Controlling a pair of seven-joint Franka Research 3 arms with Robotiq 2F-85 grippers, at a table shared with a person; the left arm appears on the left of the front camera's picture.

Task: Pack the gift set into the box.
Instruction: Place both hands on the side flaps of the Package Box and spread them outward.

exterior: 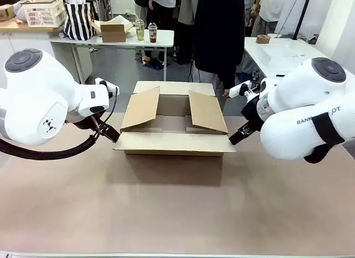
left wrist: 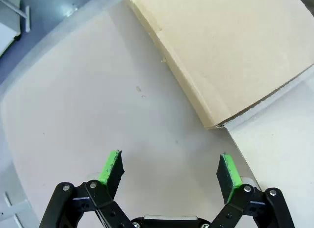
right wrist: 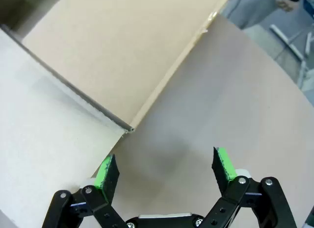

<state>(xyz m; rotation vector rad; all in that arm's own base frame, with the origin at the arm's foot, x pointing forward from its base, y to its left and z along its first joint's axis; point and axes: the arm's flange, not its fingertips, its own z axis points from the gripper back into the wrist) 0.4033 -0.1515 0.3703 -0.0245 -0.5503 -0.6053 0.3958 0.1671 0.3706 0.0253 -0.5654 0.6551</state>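
On the table [exterior: 177, 213] the box [exterior: 175, 143] stands with its opening up. Its near flap lies folded outward and flat toward the robot. Its left and right flaps lean inward over the opening, and its far flap rises at the back. The flaps hide most of the interior, so the contents cannot be told.

Just beside the box's near left corner, the left gripper [exterior: 109, 132] hangs low over the table, apart from the cardboard wall. In the left wrist view its green pads [left wrist: 112, 166] are spread wide and grasp nothing. Bare table lies beneath them and the box's corner ahead.

Just beside the box's near right corner, the right gripper [exterior: 237, 137] is placed likewise, close to the near flap's edge; whether it touches cannot be told. In the right wrist view its fingers are released and spread wide. One finger is over the flap's edge, and nothing is gripped.

Behind the box a person [exterior: 219, 30] in dark clothing stands, one hand [exterior: 226, 93] hanging near the box's far right corner.
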